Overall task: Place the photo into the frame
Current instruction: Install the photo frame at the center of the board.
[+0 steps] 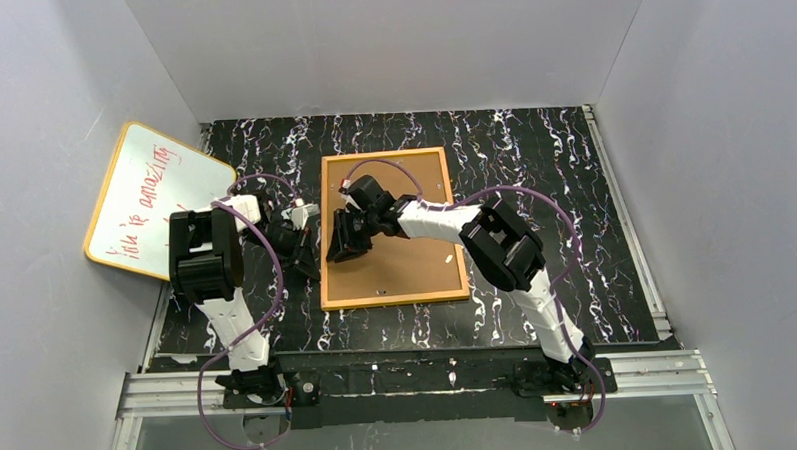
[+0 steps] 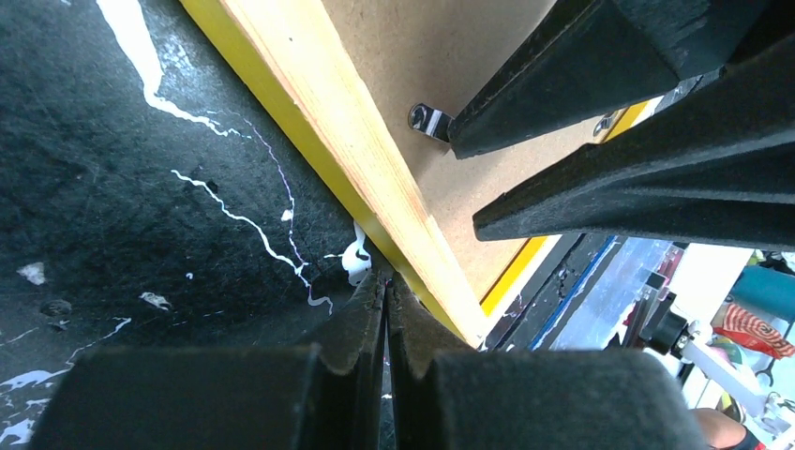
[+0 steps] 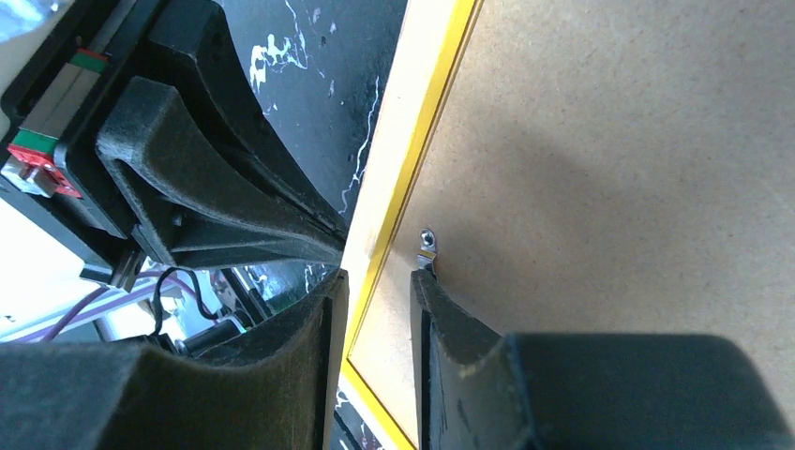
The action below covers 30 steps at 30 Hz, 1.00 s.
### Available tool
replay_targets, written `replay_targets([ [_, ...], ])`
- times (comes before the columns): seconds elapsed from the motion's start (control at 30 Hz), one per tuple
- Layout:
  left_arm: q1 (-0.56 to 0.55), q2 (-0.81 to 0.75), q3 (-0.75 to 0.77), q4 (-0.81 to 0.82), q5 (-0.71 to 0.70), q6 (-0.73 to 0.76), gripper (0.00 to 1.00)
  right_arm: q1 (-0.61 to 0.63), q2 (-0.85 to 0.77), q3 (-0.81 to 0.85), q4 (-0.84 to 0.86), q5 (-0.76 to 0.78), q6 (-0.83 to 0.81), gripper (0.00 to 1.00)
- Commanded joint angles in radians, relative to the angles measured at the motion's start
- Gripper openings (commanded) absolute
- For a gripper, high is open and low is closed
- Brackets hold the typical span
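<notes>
The frame (image 1: 397,300) lies face down on the black mat, its yellow-orange border round the brown backing board (image 1: 406,255). The photo is out of view. My right gripper (image 1: 343,242) is at the frame's left side; in the right wrist view its jaws (image 3: 375,277) stand a little apart astride the wooden rail (image 3: 394,169), and the inner fingertip touches a small metal clip (image 3: 427,242) on the board. My left gripper (image 1: 305,250) is shut and empty, its tips (image 2: 385,281) on the mat against the rail's outer side (image 2: 347,159). The clip also shows in the left wrist view (image 2: 427,119).
A yellow-edged whiteboard (image 1: 148,199) with red writing leans against the left wall. Grey walls enclose the mat on three sides. An aluminium rail (image 1: 420,379) with the arm bases runs along the near edge. The two grippers are very close together.
</notes>
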Motion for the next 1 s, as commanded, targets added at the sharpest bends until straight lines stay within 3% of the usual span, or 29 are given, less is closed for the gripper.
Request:
replay_targets([
  [0.0,-0.001,-0.028,0.034,0.022,-0.051,0.028,0.02,-0.022,-0.034,0.032,-0.042,0.008,-0.040,0.38],
  [0.3,0.000,-0.053,0.093,-0.009,-0.025,0.022,0.02,-0.063,-0.069,-0.013,-0.049,0.005,-0.046,0.39],
  [0.97,-0.003,0.039,0.047,0.023,0.014,0.018,0.05,-0.035,0.043,0.006,0.014,-0.050,0.021,0.38],
])
